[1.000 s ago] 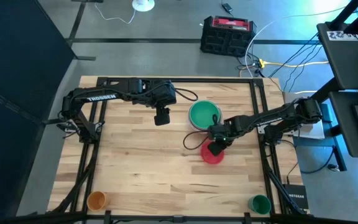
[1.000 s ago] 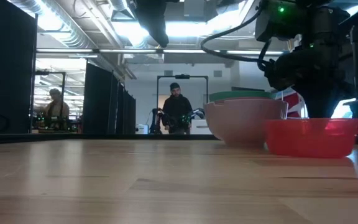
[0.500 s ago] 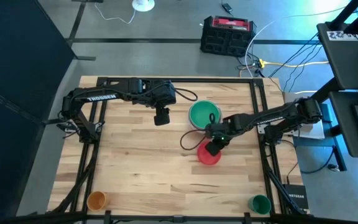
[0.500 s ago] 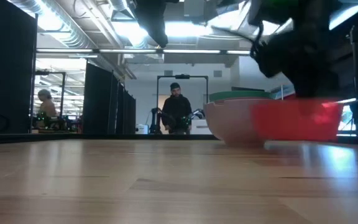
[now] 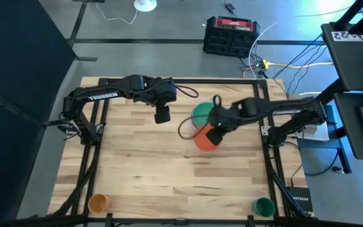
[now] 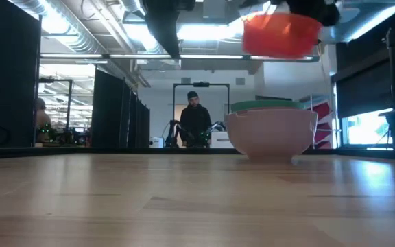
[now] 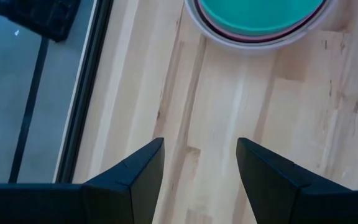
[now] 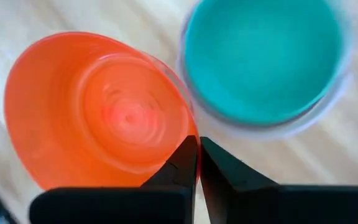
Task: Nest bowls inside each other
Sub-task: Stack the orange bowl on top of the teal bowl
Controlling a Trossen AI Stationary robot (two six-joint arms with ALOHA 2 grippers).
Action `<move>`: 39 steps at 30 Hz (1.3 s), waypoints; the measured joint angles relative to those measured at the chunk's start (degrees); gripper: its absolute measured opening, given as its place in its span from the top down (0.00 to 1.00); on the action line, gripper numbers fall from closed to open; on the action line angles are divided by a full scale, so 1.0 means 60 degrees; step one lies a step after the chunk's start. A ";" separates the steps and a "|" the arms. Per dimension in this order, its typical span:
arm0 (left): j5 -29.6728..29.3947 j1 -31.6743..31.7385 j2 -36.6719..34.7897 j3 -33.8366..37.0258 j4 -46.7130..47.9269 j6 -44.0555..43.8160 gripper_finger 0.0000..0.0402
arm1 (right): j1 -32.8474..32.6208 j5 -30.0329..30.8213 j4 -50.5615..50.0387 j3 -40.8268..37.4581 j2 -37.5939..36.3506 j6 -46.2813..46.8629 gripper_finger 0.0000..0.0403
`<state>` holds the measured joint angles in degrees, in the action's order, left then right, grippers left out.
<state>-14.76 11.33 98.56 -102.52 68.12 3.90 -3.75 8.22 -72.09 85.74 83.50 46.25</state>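
The red bowl (image 5: 205, 139) hangs in the air at the centre of the high view, just below the stack of bowls (image 5: 204, 116), and in the low view it rides high in the upper right, well above the stack on the counter (image 5: 144, 170); the right gripper (image 5: 214, 134) has its jaws closed on the red bowl's rim, pinching the thin wall at one point so the bowl hangs off to one side. The stack shows a green bowl (image 8: 263, 57) innermost, with a pink bowl (image 6: 271, 134) around it. The left gripper (image 5: 162, 116) hovers upper left of centre with jaws open and empty, near the stack but apart from it. The red bowl looks like light, stiff, smooth plastic; a rim pinch seems the sensible hold, since the curved outside offers little purchase; a one-sided grip on a slick wall could let it swing or slip, so it likely wants a level approach over the green bowl.
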 joint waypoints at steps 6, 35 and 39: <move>0.0000 0.0131 0.0000 0.0000 0.0034 -0.0004 0.54 | 0.1344 0.0790 -0.0326 0.0383 -0.0002 -0.0702 1.00; 0.0000 0.0201 0.0004 0.0000 0.0182 -0.0027 0.54 | 0.4657 -0.2404 0.2122 -0.3076 0.0016 -0.2362 1.00; 0.0000 0.0200 0.0004 0.0000 0.0113 -0.0039 0.54 | 0.4659 -0.2371 0.2313 -0.3274 0.0016 -0.2482 1.00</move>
<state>-14.76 12.53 98.59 -102.52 68.79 3.67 24.20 -6.01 -58.21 66.10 83.59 31.36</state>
